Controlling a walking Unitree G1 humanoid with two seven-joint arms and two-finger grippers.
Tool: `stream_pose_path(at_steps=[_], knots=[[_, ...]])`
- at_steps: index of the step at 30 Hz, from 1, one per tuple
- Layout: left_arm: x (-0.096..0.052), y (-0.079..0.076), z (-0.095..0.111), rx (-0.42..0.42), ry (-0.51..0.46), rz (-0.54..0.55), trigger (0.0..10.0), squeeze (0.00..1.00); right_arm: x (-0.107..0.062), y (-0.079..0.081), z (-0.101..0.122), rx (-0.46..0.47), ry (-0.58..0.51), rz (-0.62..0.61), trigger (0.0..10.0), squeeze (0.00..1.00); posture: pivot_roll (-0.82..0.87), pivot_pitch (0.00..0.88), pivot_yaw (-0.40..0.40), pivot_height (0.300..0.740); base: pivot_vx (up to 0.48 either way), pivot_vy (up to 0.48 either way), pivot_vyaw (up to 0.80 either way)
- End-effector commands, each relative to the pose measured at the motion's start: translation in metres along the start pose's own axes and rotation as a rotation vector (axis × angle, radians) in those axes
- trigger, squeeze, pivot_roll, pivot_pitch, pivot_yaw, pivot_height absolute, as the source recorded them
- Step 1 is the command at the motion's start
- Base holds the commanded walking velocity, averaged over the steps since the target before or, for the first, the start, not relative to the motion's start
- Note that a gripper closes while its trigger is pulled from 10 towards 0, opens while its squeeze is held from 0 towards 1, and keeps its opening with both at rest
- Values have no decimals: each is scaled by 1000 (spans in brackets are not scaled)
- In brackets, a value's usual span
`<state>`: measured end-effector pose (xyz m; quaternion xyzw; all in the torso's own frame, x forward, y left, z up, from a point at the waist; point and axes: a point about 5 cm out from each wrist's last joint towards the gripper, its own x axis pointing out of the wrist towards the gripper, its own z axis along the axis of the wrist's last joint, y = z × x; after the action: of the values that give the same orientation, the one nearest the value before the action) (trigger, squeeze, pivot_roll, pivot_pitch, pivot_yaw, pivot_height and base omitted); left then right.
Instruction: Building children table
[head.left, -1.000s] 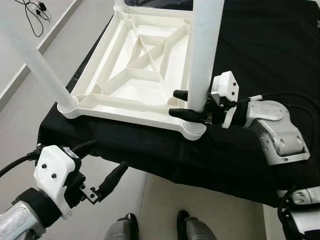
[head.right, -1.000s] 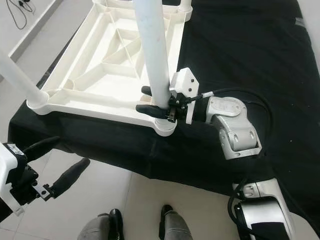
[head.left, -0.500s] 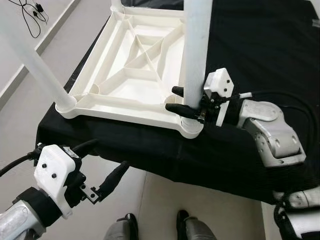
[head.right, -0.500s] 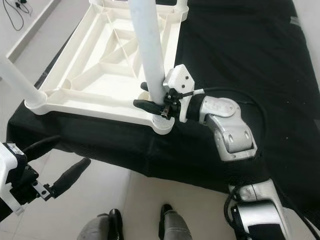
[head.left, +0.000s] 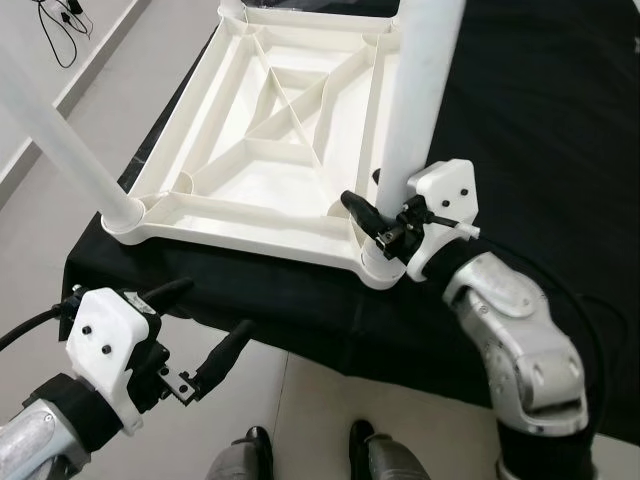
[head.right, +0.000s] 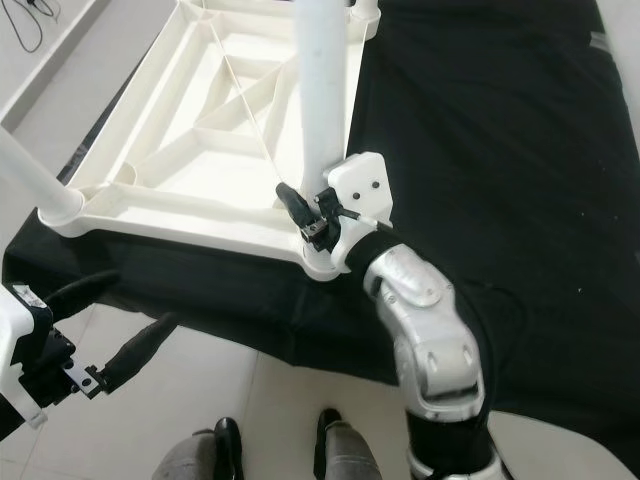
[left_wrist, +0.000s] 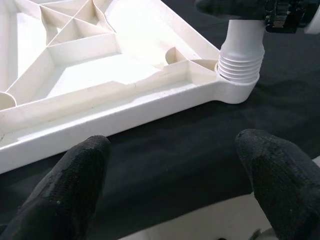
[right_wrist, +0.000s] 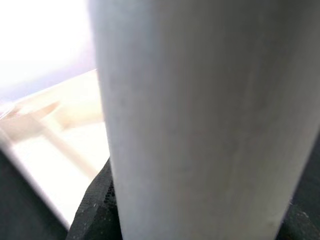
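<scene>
Clearly the white moulded-plastic children's table (head.left: 270, 150), lying underside-up on the black-draped tabletop (head.left: 520, 120), looks light, stiff and slick. The right hand (head.left: 385, 222) is clamped low on its near upright white leg (head.left: 415, 110), probably the best hold. The left hand (head.left: 205, 335) hangs apart, off the tabletop's edge.

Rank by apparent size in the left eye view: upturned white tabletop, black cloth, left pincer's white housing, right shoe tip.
1. black cloth
2. upturned white tabletop
3. left pincer white housing
4. right shoe tip

The housing sits nearest the camera, so it looks oversized.
</scene>
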<state>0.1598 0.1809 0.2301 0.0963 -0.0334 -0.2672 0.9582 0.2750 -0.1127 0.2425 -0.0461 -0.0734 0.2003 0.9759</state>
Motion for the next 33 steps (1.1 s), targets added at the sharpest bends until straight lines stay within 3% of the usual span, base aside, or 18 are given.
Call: stream_pose_path(at_steps=[1, 8, 16, 22, 24, 26, 33], knots=[[-1, 0, -2, 7, 22, -12, 10000, 0, -12, -8, -59, 62, 340, -144, 10000, 0, 42, 364, 2, 740, 0, 0, 0], [1, 1, -3, 15, 22, -10, 10000, 0, -19, 16, -56, 128, 310, -169, 10000, 0, 43, 357, 6, 740, 0, 0, 0], [6, 8, 1, 28, -3, 31, 10000, 0, -12, 18, -49, 153, 251, -164, 10000, 0, 26, 319, 23, 740, 0, 0, 0], [17, 12, 17, 62, -73, 53, 10000, 0, -6, 12, -34, 182, 117, -112, 10000, 0, 38, 289, 37, 740, 0, 0, 0], [21, 13, 18, 88, -77, 52, 10000, 0, -4, 12, -24, 191, 12, 64, 10000, 0, 46, 271, 42, 740, 0, 0, 0], [22, 13, 14, 92, -67, 52, 10000, 0, -5, 9, -20, 200, -26, 132, 10000, 0, 39, 253, 52, 740, 0, 0, 0], [29, 9, 6, 62, -59, 23, 10000, 0, -3, -10, -5, 178, -136, 239, 10000, 0, 25, 214, 57, 740, 0, 0, 0]])
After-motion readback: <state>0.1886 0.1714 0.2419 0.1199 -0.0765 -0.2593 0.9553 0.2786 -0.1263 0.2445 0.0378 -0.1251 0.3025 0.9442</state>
